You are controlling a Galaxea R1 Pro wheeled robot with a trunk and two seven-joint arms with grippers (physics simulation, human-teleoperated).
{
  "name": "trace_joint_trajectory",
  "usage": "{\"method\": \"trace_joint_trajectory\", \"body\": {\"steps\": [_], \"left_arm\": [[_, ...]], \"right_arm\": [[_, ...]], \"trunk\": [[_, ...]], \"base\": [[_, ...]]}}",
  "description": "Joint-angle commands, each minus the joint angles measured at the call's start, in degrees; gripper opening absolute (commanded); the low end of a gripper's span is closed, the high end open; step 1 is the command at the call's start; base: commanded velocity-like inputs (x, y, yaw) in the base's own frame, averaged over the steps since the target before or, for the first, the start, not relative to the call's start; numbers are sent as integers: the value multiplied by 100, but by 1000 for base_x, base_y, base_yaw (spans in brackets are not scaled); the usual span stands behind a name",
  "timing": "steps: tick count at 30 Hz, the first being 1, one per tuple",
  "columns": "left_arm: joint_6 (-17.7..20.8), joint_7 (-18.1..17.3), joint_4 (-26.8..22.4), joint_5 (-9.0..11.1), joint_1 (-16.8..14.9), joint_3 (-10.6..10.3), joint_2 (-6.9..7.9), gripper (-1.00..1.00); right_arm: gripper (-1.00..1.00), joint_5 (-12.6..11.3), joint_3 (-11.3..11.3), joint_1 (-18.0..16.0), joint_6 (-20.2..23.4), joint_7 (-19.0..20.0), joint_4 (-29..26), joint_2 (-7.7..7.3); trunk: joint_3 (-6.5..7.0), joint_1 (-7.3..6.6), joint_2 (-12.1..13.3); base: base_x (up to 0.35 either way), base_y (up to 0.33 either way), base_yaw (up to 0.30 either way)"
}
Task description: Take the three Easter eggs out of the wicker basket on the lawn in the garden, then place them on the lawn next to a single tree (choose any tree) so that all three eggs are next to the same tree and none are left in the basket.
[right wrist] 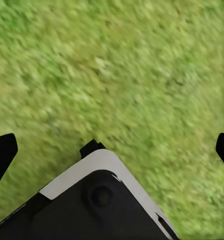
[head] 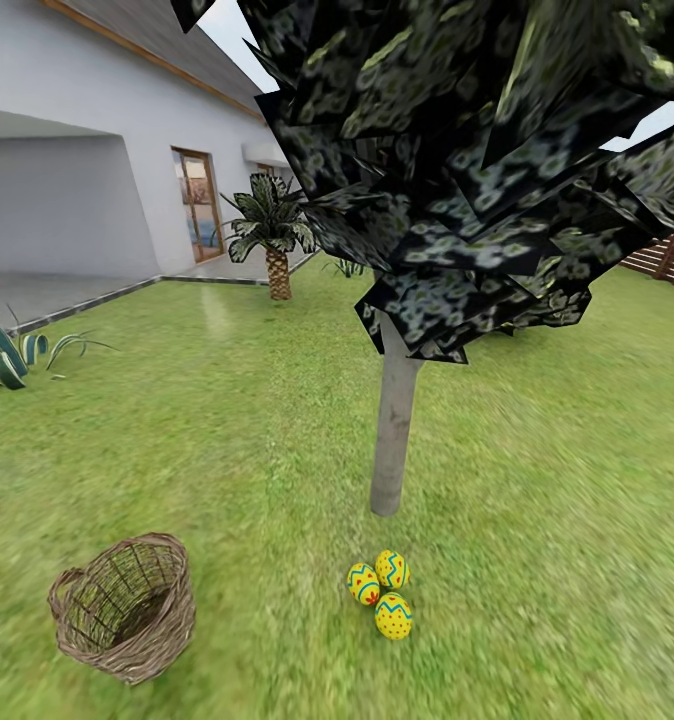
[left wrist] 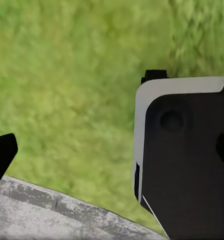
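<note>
Flat, even daylight with soft, smeared textures

You get bright shadowless light on the lawn (head: 227,420); no shadow lies under the tree (head: 392,430) or the wicker basket (head: 127,610). Grass blurs toward the head view's bottom edge, both wrist views show it smeared, and the house (head: 87,170) walls bend near the picture's left edge
</note>
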Motion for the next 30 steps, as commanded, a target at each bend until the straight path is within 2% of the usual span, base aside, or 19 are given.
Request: {"method": "trace_joint_trajectory", "body": {"steps": [1, 2, 3, 5, 7, 22, 30], "left_arm": [[22, 4, -10, 13, 1, 3, -79, 100], [22, 4, -10, 4, 3, 10, -231, 100], [22, 4, -10, -7, 4, 10, -321, 100], [20, 4, -10, 6, 5, 16, -430, 100], [19, 4, -10, -3, 5, 18, -477, 100], [18, 4, -10, -23, 5, 4, -494, 100], [18, 4, -10, -23, 5, 4, -496, 100]], "right_arm": [[100, 20, -37, 0, -20, -58, 0, -1], [100, 20, -37, 2, -25, -131, 0, -4], [100, 22, -38, 3, -27, -163, 0, -6], [100, 26, -35, 7, -29, -196, 0, -4], [100, 27, -37, 11, -30, -210, 0, -4], [100, 54, -32, 14, -37, -213, 2, 84], [100, 38, -38, 14, -35, -208, 9, 56]], "trunk": [[-9, 2, -8], [-9, 2, -8], [-9, 2, -8], [-9, 2, -8], [-9, 2, -8], [-9, 2, -8], [-9, 2, -8]], "base": [[0, 0, 0], [0, 0, 0], [0, 0, 0], [0, 0, 0], [0, 0, 0], [0, 0, 0], [0, 0, 0]]}}
